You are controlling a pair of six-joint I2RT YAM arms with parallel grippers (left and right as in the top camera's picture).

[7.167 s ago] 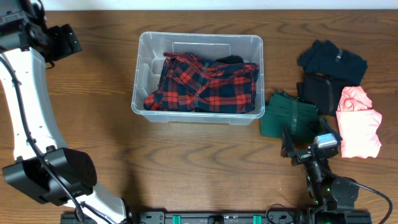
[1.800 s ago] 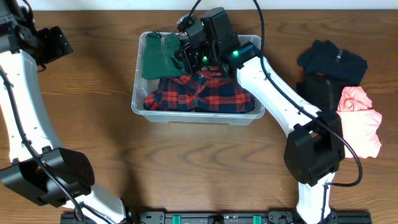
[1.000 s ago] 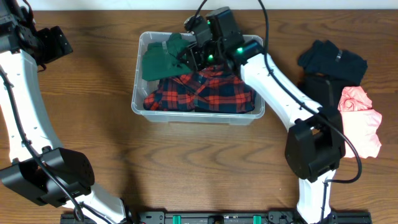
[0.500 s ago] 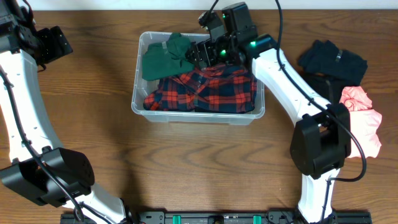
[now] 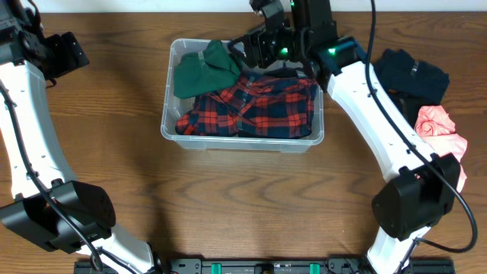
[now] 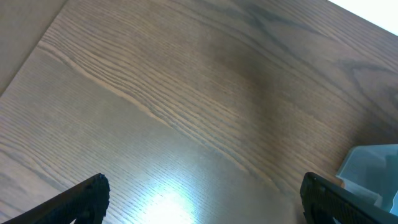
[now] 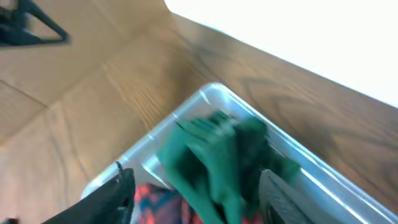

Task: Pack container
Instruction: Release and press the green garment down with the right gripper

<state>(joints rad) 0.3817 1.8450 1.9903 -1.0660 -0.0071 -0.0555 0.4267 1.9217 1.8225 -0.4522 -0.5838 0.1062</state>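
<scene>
Right tool (image 7: 198,190) spread, apparently empty, over container (image 5: 243,144) far rim; loose clothes (image 5: 415,74) lie rightward, nearer this tool.

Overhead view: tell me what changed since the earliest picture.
The green garment went from the table, right of the bin, into the bin's back left corner. The right end effector carried it there, let go and now hangs open above the back rim. Unchanged: plaid shirt, dark clothes, pink clothes, left arm.
</scene>
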